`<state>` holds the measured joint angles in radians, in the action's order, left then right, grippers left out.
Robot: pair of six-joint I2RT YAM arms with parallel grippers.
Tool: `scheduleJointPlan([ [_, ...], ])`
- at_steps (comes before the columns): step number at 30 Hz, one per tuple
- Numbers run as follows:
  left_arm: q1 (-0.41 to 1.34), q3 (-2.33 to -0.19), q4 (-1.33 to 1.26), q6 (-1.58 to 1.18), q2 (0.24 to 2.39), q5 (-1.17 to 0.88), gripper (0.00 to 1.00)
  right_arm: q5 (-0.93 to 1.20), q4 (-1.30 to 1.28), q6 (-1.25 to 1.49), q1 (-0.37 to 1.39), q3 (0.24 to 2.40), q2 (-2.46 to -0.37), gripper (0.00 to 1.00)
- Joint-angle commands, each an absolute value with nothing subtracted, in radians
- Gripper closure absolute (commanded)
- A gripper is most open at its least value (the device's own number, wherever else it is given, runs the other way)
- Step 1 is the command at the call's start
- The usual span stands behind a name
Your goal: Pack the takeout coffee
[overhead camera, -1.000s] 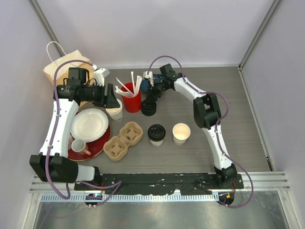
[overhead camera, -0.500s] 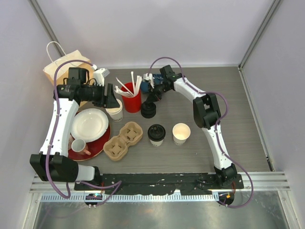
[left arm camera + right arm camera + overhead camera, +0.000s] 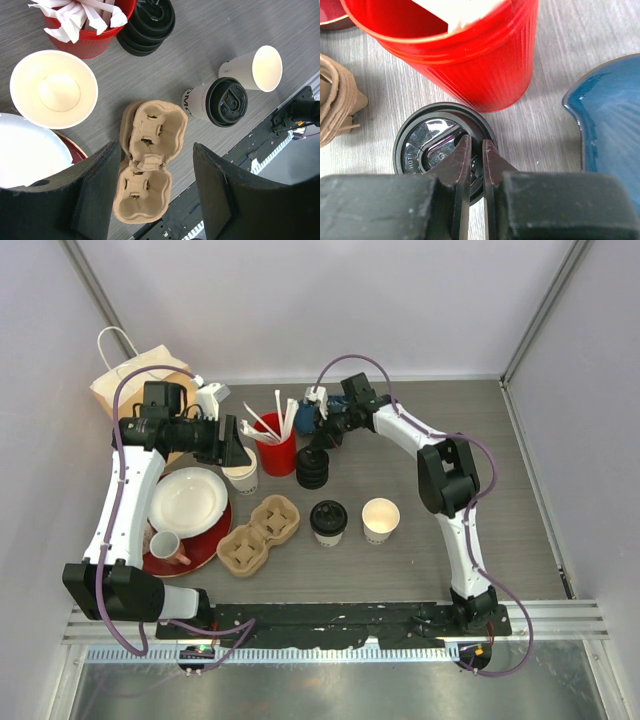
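Note:
One takeout coffee cup (image 3: 328, 522) (image 3: 220, 100), cream with a black lid, stands mid-table. Beside it is an uncovered paper cup (image 3: 380, 518) (image 3: 260, 67), and another uncovered cup (image 3: 243, 476) (image 3: 54, 87) sits under my left gripper (image 3: 233, 445). That left gripper (image 3: 156, 150) hangs open above the brown cup carrier (image 3: 260, 533) (image 3: 147, 165), holding nothing. My right gripper (image 3: 320, 437) (image 3: 475, 145) is down on the stack of black lids (image 3: 312, 468) (image 3: 427, 150) (image 3: 147, 25), its jaws pinched on the top lid's rim.
A red cup of white sticks (image 3: 278, 448) (image 3: 470, 55) stands just left of the lid stack, with a blue dish (image 3: 305, 416) (image 3: 610, 125) behind it. A white plate (image 3: 188, 502) and a mug (image 3: 165, 545) rest on a red plate at the left. A paper bag (image 3: 135, 380) stands at the back left.
My right gripper's jaws have closed onto the top lid's rim, and the right arm's elbow has swung slightly right. The left arm has not moved.

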<state>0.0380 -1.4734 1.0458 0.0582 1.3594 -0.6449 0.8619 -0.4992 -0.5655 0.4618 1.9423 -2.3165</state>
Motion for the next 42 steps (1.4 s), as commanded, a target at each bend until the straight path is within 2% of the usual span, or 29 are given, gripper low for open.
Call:
scheduleJointPlan([
  [1, 0.032, -1.485, 1.034, 0.067, 1.333, -0.660, 0.37, 0.807, -0.354, -0.494, 0.463, 1.878, -2.180, 0.99],
  [9, 0.032, -1.480, 1.032, 0.066, 1.330, -0.661, 0.37, 0.697, -0.325, -0.397, 0.465, 1.821, -2.105, 0.99],
  [19, 0.034, -1.506, 1.042, 0.061, 1.330, -0.690, 0.37, 0.398, -0.294, -0.236, 0.463, 1.709, -1.885, 0.99],
  [22, 0.040, -1.520, 1.049, 0.058, 1.322, -0.706, 0.37, 0.295, -0.298, -0.187, 0.460, 1.632, -1.775, 0.99],
  [27, 0.084, -1.519, 1.063, 0.070, 1.310, -0.695, 0.37, 0.132, -0.238, -0.037, 0.460, 1.384, -1.510, 0.99],
  [31, 0.175, -1.517, 1.077, 0.083, 1.310, -0.672, 0.37, 0.034, -0.245, 0.108, 0.469, 1.194, -1.323, 0.99],
  [35, 0.254, -1.526, 1.074, 0.081, 1.327, -0.644, 0.37, -0.106, -0.334, 0.184, 0.546, 1.034, -1.181, 0.99],
  [42, 0.342, -1.540, 1.071, 0.071, 1.365, -0.620, 0.37, -0.362, -0.515, 0.251, 0.747, 0.970, -1.065, 0.99],
])
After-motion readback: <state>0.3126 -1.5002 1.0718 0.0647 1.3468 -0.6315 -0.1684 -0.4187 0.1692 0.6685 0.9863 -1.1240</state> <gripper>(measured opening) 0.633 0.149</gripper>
